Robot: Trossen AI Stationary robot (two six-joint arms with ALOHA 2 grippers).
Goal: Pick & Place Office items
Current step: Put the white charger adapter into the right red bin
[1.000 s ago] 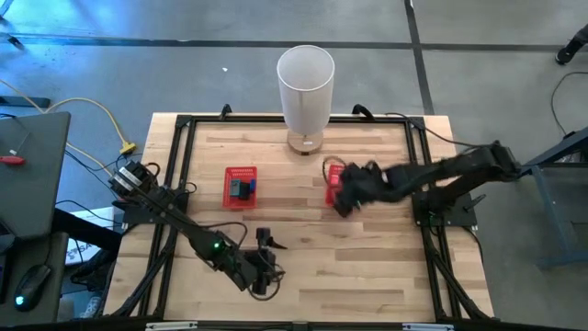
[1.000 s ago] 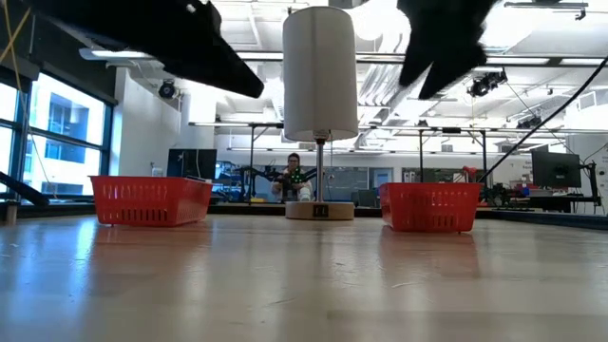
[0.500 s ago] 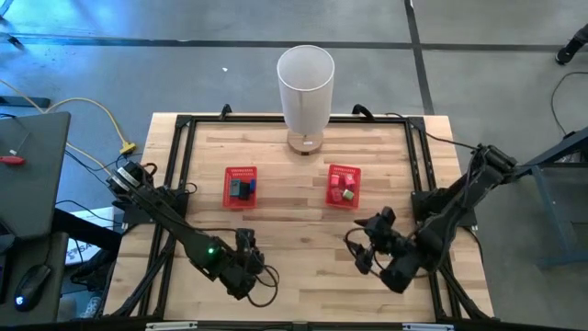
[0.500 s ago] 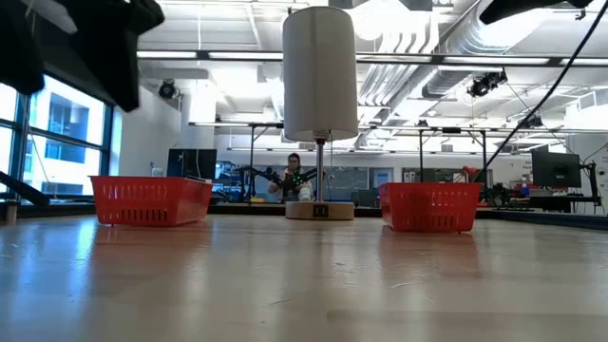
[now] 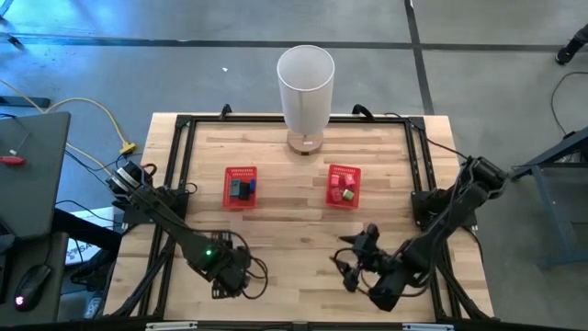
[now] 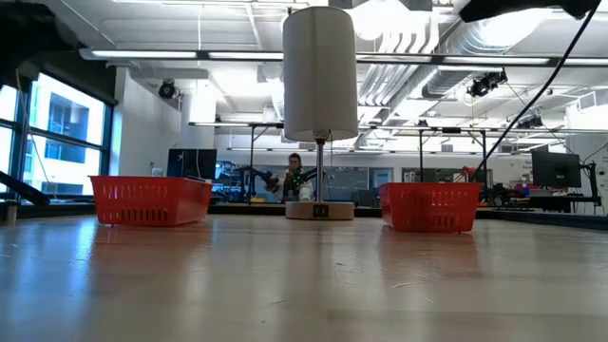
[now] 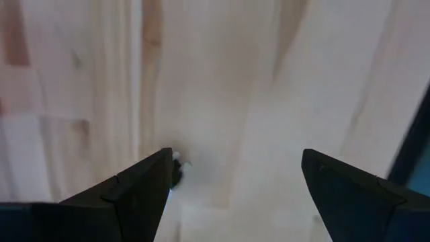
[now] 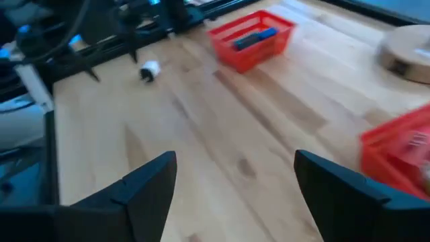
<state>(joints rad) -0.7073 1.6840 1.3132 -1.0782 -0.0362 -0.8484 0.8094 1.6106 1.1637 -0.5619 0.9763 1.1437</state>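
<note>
The left gripper [image 7: 236,153] hangs open and empty low over the table [image 7: 222,81], a white item [image 7: 180,163] beside one finger; the right gripper [image 8: 235,154] is open too, and other items [image 5: 241,190] lie in the baskets [image 5: 331,173], so the next move is probably to straddle the white item and close.

Left gripper [image 7: 235,195] agape, right gripper [image 8: 235,195] agape

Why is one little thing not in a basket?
A small white item lies loose on the wooden table, beside the left hand. The other items sit inside the two red baskets.
</note>
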